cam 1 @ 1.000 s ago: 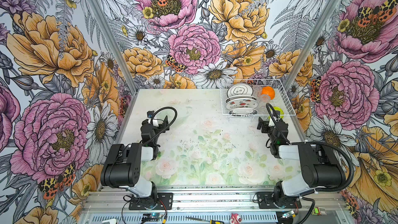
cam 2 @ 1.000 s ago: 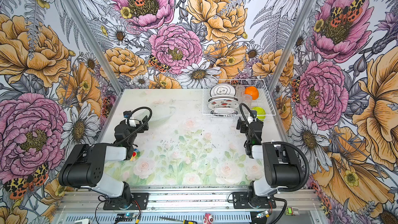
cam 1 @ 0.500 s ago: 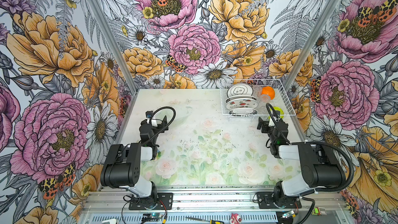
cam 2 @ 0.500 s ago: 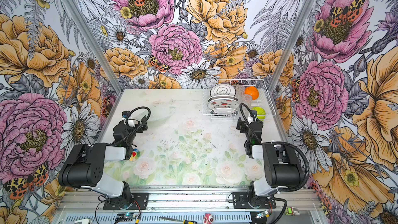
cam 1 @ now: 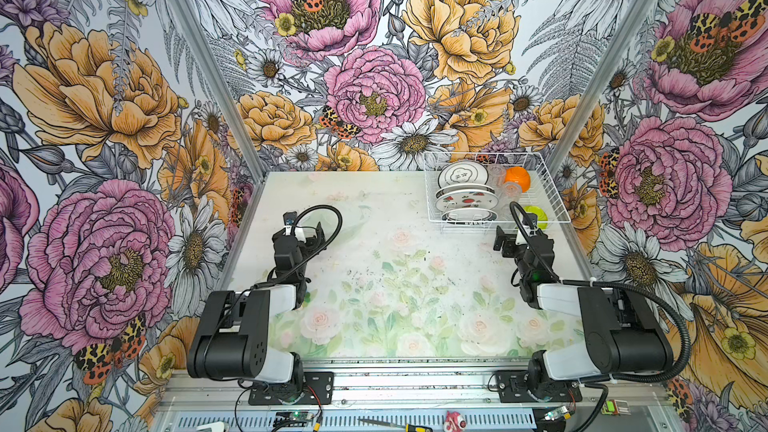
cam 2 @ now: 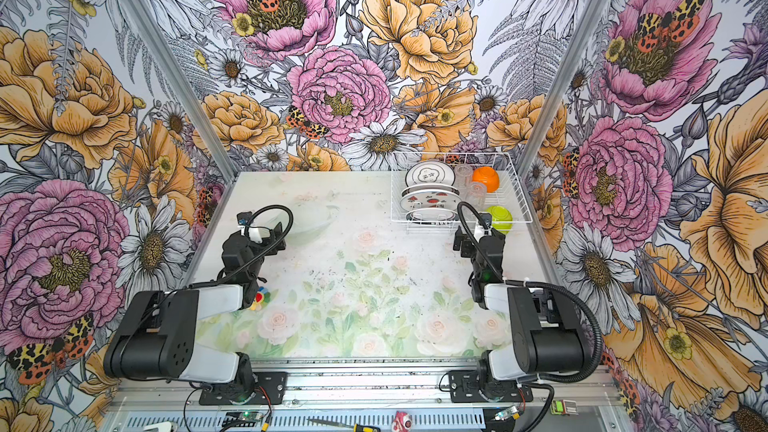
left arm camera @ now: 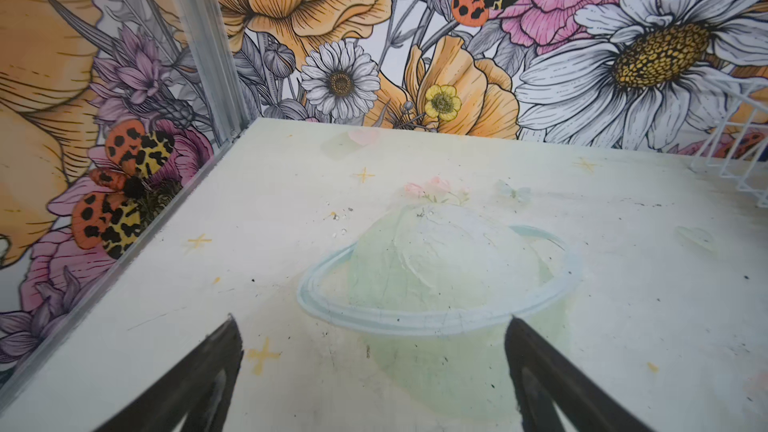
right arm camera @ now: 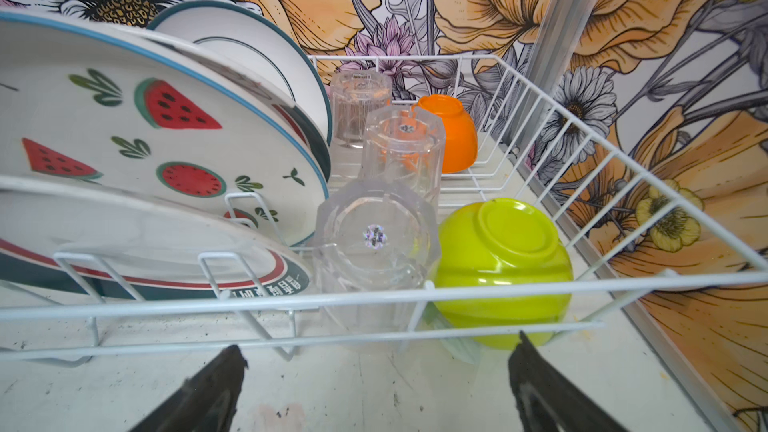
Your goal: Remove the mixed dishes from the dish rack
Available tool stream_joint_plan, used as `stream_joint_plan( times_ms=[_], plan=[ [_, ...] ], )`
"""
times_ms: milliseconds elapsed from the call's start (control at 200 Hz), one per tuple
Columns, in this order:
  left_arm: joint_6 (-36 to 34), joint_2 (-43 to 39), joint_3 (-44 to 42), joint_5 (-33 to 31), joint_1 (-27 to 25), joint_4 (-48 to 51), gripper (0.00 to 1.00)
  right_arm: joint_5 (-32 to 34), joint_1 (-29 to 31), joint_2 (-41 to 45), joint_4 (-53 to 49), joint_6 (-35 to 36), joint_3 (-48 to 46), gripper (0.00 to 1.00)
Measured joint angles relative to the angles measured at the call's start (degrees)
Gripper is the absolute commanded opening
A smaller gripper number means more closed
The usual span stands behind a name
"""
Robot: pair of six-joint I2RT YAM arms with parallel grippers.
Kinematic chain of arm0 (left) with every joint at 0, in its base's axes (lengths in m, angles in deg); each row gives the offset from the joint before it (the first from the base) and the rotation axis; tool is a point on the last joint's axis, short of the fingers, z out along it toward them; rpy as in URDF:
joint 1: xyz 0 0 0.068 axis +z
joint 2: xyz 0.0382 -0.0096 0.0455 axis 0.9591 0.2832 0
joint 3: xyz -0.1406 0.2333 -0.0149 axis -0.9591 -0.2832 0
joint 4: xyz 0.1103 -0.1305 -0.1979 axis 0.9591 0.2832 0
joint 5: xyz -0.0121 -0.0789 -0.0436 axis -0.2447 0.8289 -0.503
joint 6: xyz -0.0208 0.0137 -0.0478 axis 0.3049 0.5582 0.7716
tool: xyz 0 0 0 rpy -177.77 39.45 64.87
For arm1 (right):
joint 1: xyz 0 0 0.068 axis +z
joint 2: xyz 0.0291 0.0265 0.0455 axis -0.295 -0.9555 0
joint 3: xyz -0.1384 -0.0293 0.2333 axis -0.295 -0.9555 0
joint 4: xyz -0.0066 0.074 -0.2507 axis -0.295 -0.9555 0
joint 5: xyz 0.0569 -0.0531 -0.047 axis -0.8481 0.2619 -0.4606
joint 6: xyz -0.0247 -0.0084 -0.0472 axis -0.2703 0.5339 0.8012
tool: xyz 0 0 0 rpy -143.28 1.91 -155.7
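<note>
Rack (right arm camera: 623, 282): four plates (right arm camera: 166, 139), three cups (right arm camera: 374, 238), orange bowl (cam 1: 516, 178) and green bowl (right arm camera: 503, 251) all held inside; nothing unloaded onto worktop (cam 1: 395, 251); left fingers (left arm camera: 199, 376) and right fingers (right arm camera: 208, 388) spread, nothing grasped.

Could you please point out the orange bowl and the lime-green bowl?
orange bowl (right arm camera: 459, 143), right wrist view, on its side wall.
lime-green bowl (right arm camera: 513, 231), right wrist view, on its upturned base.

Floral-print walls (cam 1: 374, 89), pastel flower-printed tabletop (cam 1: 374, 209), screwdriver (cam 1: 399, 424) lying on the front metal rail (cam 1: 415, 384)
</note>
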Motion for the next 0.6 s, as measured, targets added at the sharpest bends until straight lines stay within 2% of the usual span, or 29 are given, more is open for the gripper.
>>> stream_joint_plan(
  times_ms=[210, 360, 601],
  plan=[
    [0.26, -8.52, 2.99, -15.82, -7.72, 6.86, 0.99, 2.51, 3.13, 8.09, -4.98, 1.88, 0.00, 0.99],
    [2.03, -11.37, 9.44, -25.35, -15.28, 16.04, 0.99, 2.29, 3.26, 15.96, -11.43, 0.68, 1.79, 0.99],
    [12.17, -11.04, 20.02, -31.74, -26.64, 33.97, 0.99, 1.25, 3.26, 23.02, -23.52, -5.49, 6.88, 0.99]
  ],
)
